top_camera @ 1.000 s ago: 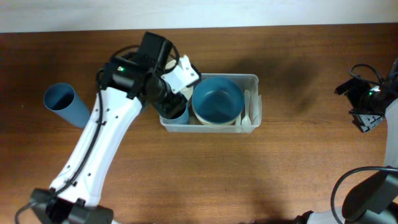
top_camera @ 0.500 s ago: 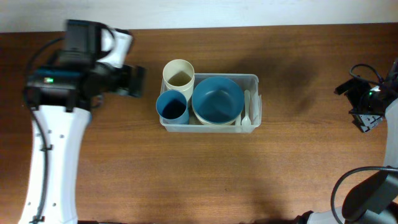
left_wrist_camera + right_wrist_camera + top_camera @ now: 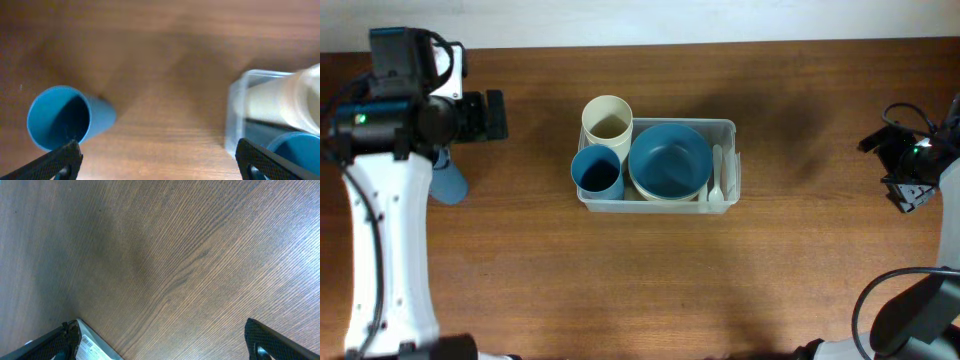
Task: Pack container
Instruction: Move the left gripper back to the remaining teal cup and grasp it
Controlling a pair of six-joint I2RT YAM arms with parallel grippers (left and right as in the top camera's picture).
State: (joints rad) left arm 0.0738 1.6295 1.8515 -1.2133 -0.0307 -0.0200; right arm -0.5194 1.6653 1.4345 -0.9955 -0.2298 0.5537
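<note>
Container [image 3: 728,128] sits mid bench [image 3: 800,260], part-filled. Your left gripper [image 3: 159,159] is spread wide and empty near the standing blue cup [image 3: 60,121]. That is likely your next pick: lower, close on it. Right gripper [image 3: 161,339] is also spread, idle.

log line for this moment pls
task: pack container | left pincer: open, empty, near loose blue cup | right pincer: open, empty | container holds: cream cup, upright blue cup, blue bowl, spoon

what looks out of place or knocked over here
A loose blue cup stands upright on the table at the far left, well apart from the container, where a cream cup, a second blue cup and a blue bowl stand packed. Nothing looks spilled or damaged.
</note>
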